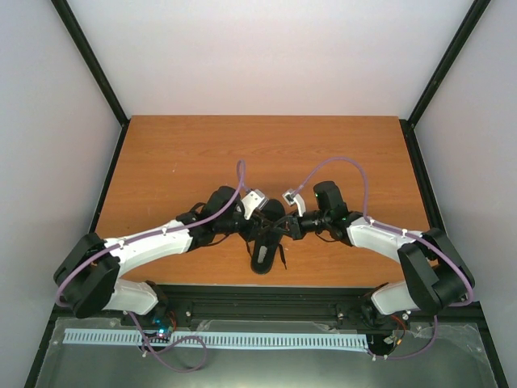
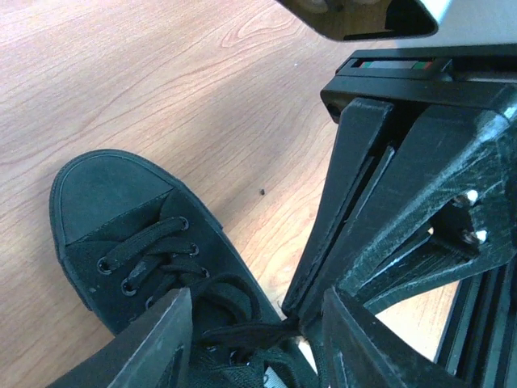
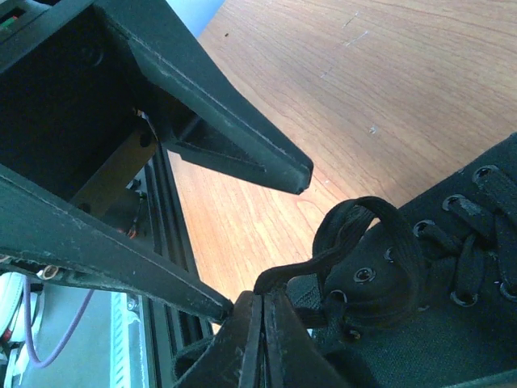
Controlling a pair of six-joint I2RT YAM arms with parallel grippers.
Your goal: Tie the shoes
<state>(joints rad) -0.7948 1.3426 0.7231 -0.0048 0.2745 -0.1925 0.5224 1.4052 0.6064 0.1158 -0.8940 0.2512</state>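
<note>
Two grippers crowd over one small black shoe [image 1: 265, 246], which sits at the middle of the table [image 1: 202, 153] close to its near edge, right between the arms. Look at the right gripper [image 3: 262, 311]: it is pinched fully together on a lace [image 3: 363, 207], the thin black strand curling up out of its tips into a loop above the top eyelets. Now the left gripper [image 2: 254, 315]: it is partly open and holding nothing, one finger either side of the lace where it runs across the shoe toward the right gripper's tips (the two sets of fingers are very near each other, possibly touching, I cannot tell). By my read this lace is soft, flat and limp, so it will sag and slip unless nipped squarely at the very tips, best on that stretched span and not on the loop's floppy crown. The shoe itself looks light, with a soft canvas upper and a stiffer toe cap [image 2: 105, 190]. A hard tug on the lace will likely drag the whole thing across the smooth wood.
</note>
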